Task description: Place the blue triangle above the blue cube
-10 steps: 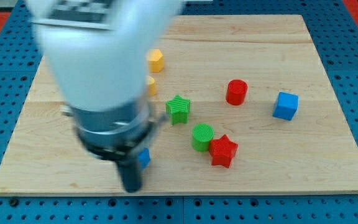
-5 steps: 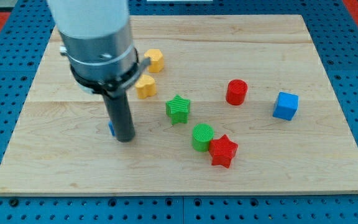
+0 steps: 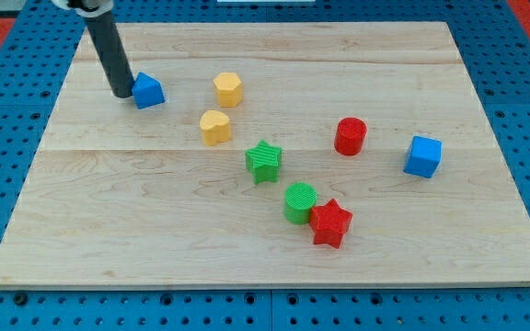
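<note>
Blue triangle [image 3: 148,91] sits at the view's top left, touching my tip [image 3: 120,94] on its right side. I have no jaws, only a rod. Blue cube [image 3: 422,156] lies far right, so I push rightward.

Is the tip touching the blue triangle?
Touching. In the camera view my tip meets the left edge of the blue triangle, no board showing between them.

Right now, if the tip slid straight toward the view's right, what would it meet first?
My tip sits just left of the small blue triangle block, apparently touching it, so it would meet that first. The yellow hexagonal block lies farther along.
</note>
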